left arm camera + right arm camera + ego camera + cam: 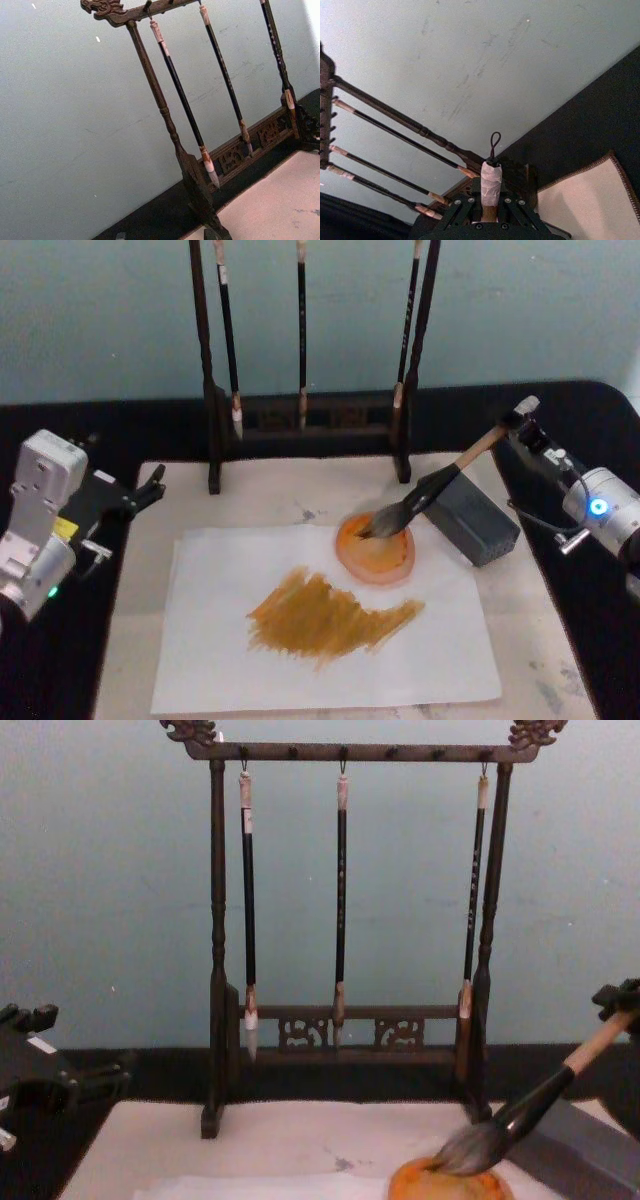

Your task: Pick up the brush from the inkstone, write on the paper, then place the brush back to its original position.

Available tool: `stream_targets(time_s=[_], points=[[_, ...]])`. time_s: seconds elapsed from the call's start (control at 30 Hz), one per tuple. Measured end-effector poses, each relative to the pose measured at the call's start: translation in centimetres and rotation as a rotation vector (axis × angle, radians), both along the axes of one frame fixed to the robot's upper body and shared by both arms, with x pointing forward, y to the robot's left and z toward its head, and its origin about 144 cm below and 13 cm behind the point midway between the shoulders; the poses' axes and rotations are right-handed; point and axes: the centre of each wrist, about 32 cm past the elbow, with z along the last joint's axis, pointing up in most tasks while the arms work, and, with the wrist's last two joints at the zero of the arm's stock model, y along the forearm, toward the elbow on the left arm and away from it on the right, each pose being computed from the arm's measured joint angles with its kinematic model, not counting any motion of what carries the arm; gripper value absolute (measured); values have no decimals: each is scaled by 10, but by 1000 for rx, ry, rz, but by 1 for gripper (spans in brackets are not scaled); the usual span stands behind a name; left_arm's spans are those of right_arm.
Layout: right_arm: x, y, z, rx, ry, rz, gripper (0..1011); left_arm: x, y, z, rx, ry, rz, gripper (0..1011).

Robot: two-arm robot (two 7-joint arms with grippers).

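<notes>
Nearest us, well short of the right tool [520, 428] and off to its left, the paper [420, 660] lies flat on the cream mat [530, 640]. A broad ochre smear [330, 620] crosses its middle. Closer to the tool, at the paper's far edge, sits a round orange dish [385, 565], and the bristles of the brush [440, 483] rest on it. From there the brush slants up toward the tool, passing over a corner of the grey block [480, 525] that lies just below the tool. We see the right tool clamped on the whitish end of the handle. Across the mat from it, the left tool [150, 485] idles over the black counter [130, 430]. Beyond both stands the wooden rack [300, 420], hung with thin brushes [301, 330].
</notes>
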Motion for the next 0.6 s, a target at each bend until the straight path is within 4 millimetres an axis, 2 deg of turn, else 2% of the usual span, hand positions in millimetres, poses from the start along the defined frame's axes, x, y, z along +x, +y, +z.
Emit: stream_targets(time_s=[0.6], points=[[1, 21, -8, -7, 50, -42, 153, 0, 0, 0, 0, 0, 0, 1010]])
